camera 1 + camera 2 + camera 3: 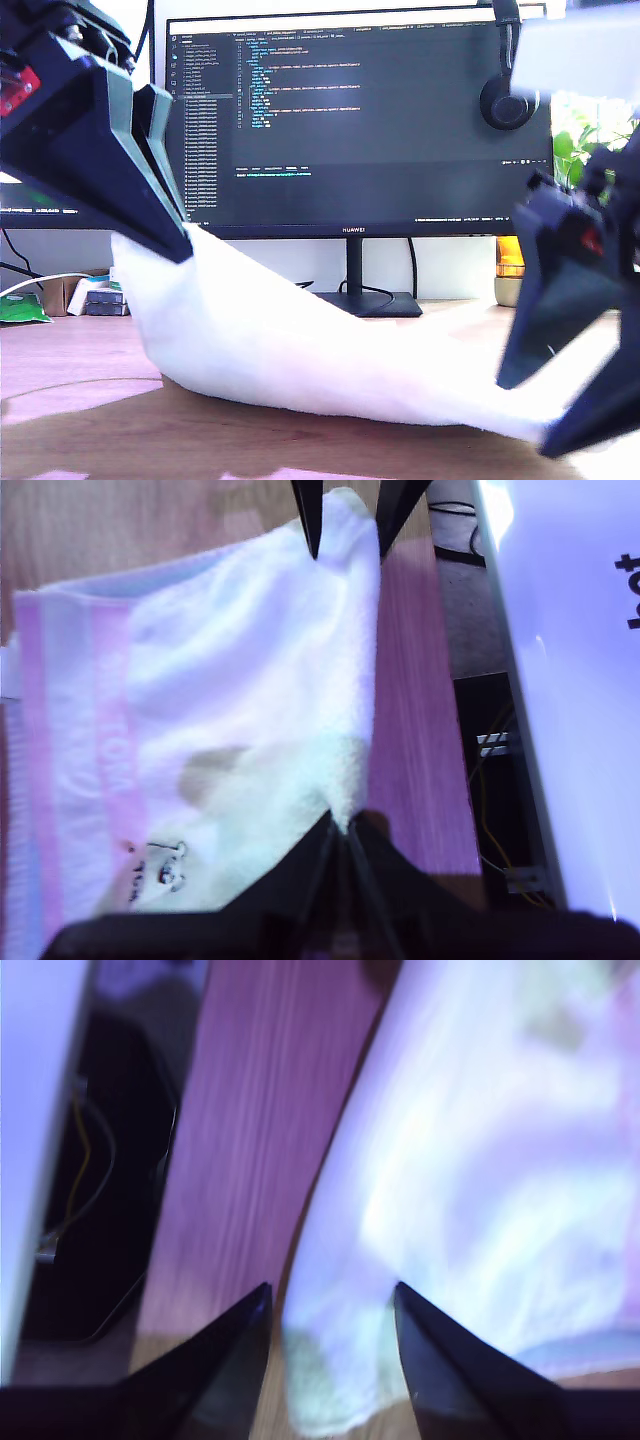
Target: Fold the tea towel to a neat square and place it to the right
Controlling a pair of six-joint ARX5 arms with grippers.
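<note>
The tea towel (300, 350) hangs stretched above the wooden desk (90, 420), one corner raised high at the exterior view's left and the opposite corner low near the desk at the exterior view's right, its middle sagging onto the wood. My first gripper (347, 832) is clamped on the raised corner, jaws pressed together on the cloth. In its wrist view a pink band (110, 730) and a small dark printed mark (168, 865) show on the towel, and the far corner sits between the other gripper's tips. My second gripper (330, 1305) has its fingers either side of the low corner; blur hides whether they truly pinch it. A monitor (360, 120) stands behind. The first fold appears to be in hand, not yet made. The next move likely calls for carrying both corners together across the towel, keeping the edge taut and level so the halves meet squarely.
</note>
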